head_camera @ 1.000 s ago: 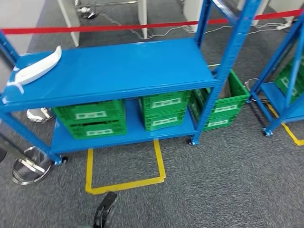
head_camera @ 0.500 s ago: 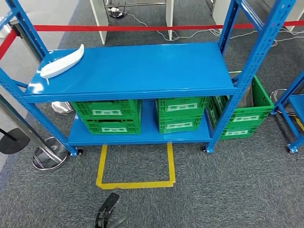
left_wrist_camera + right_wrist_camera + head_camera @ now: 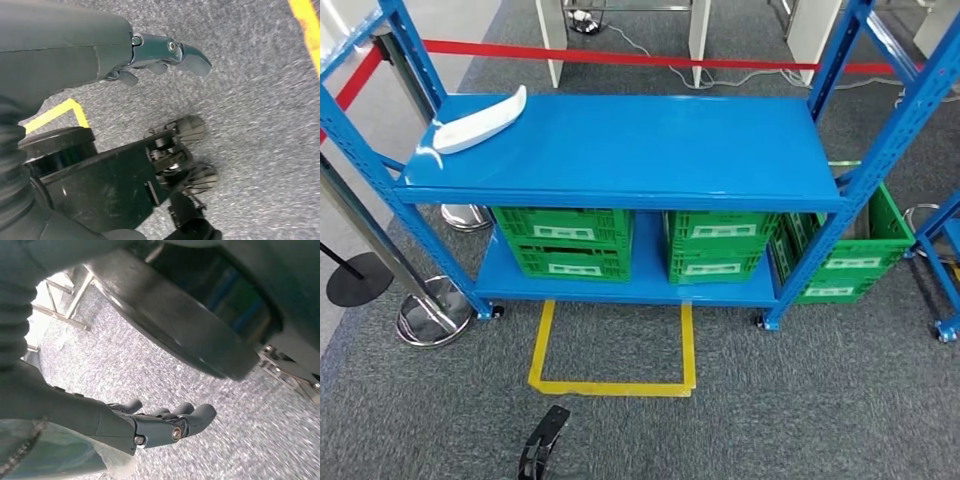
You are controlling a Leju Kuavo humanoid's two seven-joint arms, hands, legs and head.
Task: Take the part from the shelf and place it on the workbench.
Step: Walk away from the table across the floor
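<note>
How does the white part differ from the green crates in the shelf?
The white part lies on the top shelf, at its left back corner; the green crates stand on the lower shelf. The part is long, curved and smooth; the crates are boxy with slotted walls and white labels. Both are in the same blue rack.

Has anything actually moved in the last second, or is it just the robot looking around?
Just the view: the whole scene has slid right as the camera turned, bringing the shelf more central. The white part lies where it was, at the shelf's left end. Both hands, left and right, hang holding nothing.
</note>
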